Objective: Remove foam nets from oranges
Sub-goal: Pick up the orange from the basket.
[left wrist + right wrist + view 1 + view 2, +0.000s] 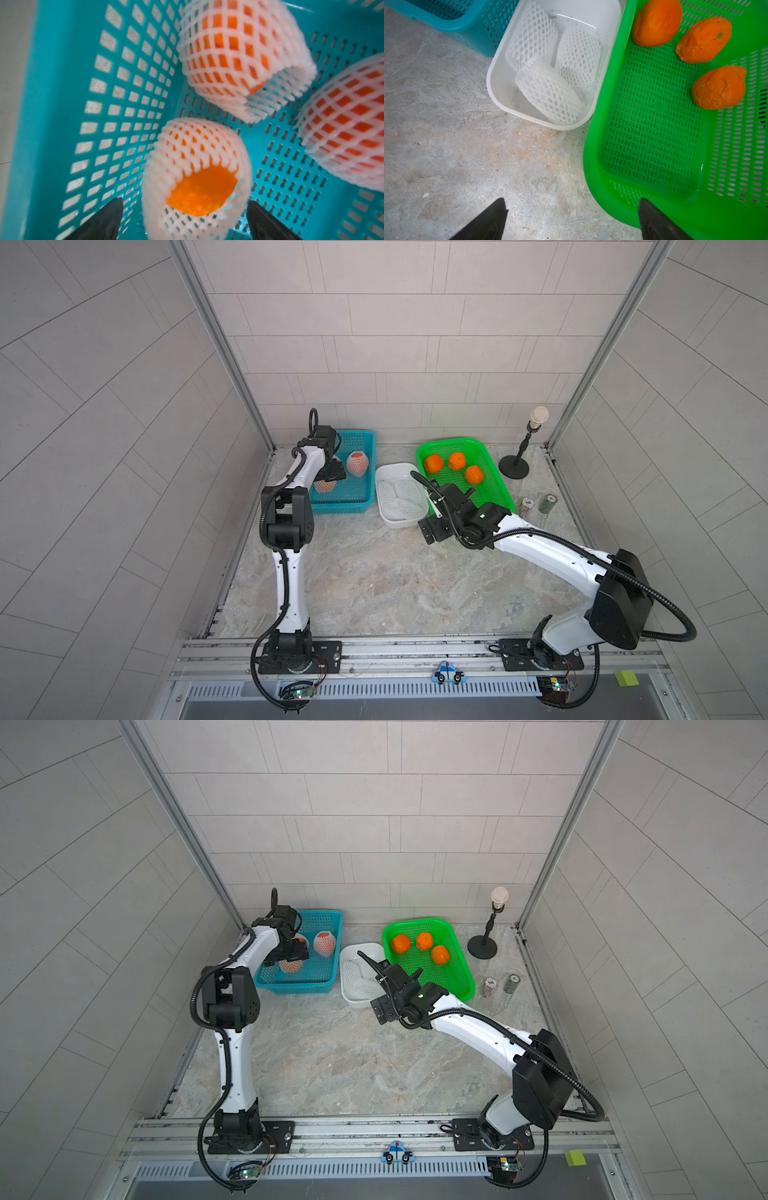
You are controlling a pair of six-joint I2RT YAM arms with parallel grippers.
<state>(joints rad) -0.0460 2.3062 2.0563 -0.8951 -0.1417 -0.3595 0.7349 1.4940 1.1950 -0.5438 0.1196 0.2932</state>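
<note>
Three netted oranges lie in the blue basket. My left gripper is open and low in the basket, one finger on either side of the nearest netted orange, whose bare end faces the camera. The other two netted oranges lie beyond it. In a top view the left gripper covers part of one netted orange. Three bare oranges sit in the green basket. Three empty foam nets lie in the white tub. My right gripper hangs open and empty over the table and the green basket's rim.
A black stand with a pale round head stands at the back right. Two small striped chip stacks sit right of the green basket. Tiled walls and metal posts close in the table's sides and back.
</note>
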